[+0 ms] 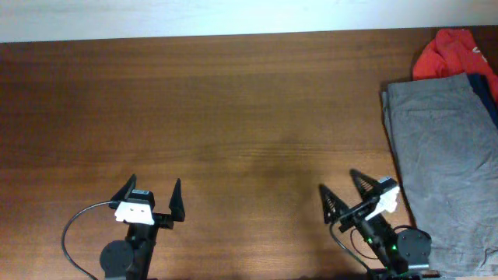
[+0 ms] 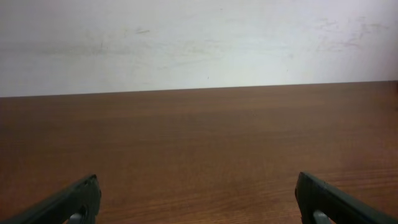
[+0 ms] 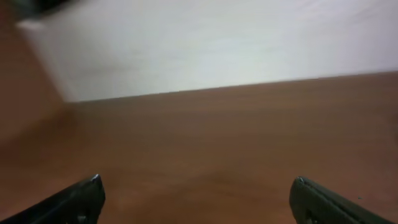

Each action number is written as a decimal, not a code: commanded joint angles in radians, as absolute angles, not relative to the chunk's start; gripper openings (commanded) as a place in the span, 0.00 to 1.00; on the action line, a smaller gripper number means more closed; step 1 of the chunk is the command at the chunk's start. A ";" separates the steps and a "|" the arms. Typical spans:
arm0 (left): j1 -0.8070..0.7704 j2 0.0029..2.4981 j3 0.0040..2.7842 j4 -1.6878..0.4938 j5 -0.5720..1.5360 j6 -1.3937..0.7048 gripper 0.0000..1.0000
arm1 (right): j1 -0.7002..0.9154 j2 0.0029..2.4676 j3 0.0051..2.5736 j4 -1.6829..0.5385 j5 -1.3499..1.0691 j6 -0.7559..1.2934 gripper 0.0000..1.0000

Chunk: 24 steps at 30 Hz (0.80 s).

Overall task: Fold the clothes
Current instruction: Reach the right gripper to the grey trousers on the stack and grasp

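One grey garment touches one red garment — perhaps one navy garment.

Overhead looks down; wrist views (low, level) skim the table.

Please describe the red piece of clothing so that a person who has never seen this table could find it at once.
Start from the brown wooden table and go to its far right corner, where the clothes lie. There the red garment sits at the back edge, just behind the large grey garment. It is the only bright red thing, and it is crumpled in a heap while the grey one is spread flat.
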State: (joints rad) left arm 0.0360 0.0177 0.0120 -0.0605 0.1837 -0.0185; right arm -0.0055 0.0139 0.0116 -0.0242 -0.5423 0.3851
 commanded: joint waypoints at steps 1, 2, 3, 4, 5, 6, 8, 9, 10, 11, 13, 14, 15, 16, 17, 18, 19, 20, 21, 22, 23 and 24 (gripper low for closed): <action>0.042 0.023 0.009 -0.065 0.183 -0.006 0.99 | 0.000 0.006 0.006 0.004 -0.771 0.772 0.98; 0.042 0.023 0.009 -0.065 0.183 -0.006 1.00 | 0.000 0.006 0.006 0.045 -0.760 0.809 0.98; 0.042 0.023 0.009 -0.065 0.183 -0.006 0.99 | 0.000 0.006 0.006 0.101 -0.756 0.821 0.98; 0.042 0.023 0.009 -0.065 0.183 -0.006 0.99 | 0.000 0.006 0.006 0.166 -0.732 0.820 0.98; 0.042 0.023 0.009 -0.065 0.183 -0.006 0.99 | 0.000 0.006 0.008 0.207 -0.689 0.820 0.98; 0.042 0.023 0.009 -0.065 0.183 -0.006 0.99 | 0.000 0.007 0.022 0.220 -0.639 0.820 0.98; 0.042 0.023 0.009 -0.065 0.183 -0.006 0.99 | 0.000 0.027 0.097 0.216 -0.498 0.746 0.98; 0.042 0.023 0.009 -0.065 0.183 -0.006 0.99 | 0.000 0.055 0.138 0.213 -0.455 0.691 0.98; 0.042 0.023 0.009 -0.065 0.183 -0.006 0.99 | 0.000 0.137 0.223 0.177 -0.390 0.600 0.98; 0.042 0.023 0.009 -0.065 0.183 -0.006 0.99 | 0.000 0.210 0.290 0.134 -0.345 0.533 0.98; 0.042 0.023 0.009 -0.065 0.183 -0.006 0.99 | 0.000 0.362 0.430 0.055 -0.278 0.440 0.98; 0.042 0.023 0.009 -0.065 0.183 -0.006 0.99 | 0.000 0.451 0.507 0.017 -0.244 0.395 0.98; 0.042 0.023 0.009 -0.065 0.183 -0.006 0.99 | -0.001 0.575 0.617 -0.034 -0.181 0.348 0.98; 0.042 0.023 0.009 -0.065 0.183 -0.006 0.99 | -0.001 0.731 0.768 -0.122 -0.065 0.312 0.98; 0.042 0.023 0.009 -0.065 0.183 -0.006 0.99 | -0.001 0.819 0.849 -0.178 -0.009 0.293 0.98; 0.042 0.023 0.009 -0.065 0.183 -0.006 0.99 | -0.001 0.918 0.951 -0.252 0.039 0.254 0.98; 0.042 0.023 0.009 -0.065 0.183 -0.006 0.99 | -0.001 1.056 1.093 -0.364 0.086 0.179 0.98; 0.042 0.023 0.009 -0.065 0.183 -0.006 0.99 | -0.001 1.194 1.229 -0.471 0.133 0.127 0.98; 0.042 0.023 0.009 -0.065 0.183 -0.006 0.99 | -0.001 1.282 1.311 -0.535 0.172 0.109 0.98; 0.042 0.023 0.009 -0.065 0.183 -0.006 0.99 | -0.001 1.388 1.404 -0.596 0.234 0.104 0.98; 0.042 0.023 0.009 -0.065 0.183 -0.006 0.99 | -0.001 1.452 1.454 -0.619 0.285 0.104 0.98; 0.042 0.023 0.009 -0.065 0.183 -0.006 0.99 | -0.001 1.509 1.494 -0.640 0.335 0.104 0.98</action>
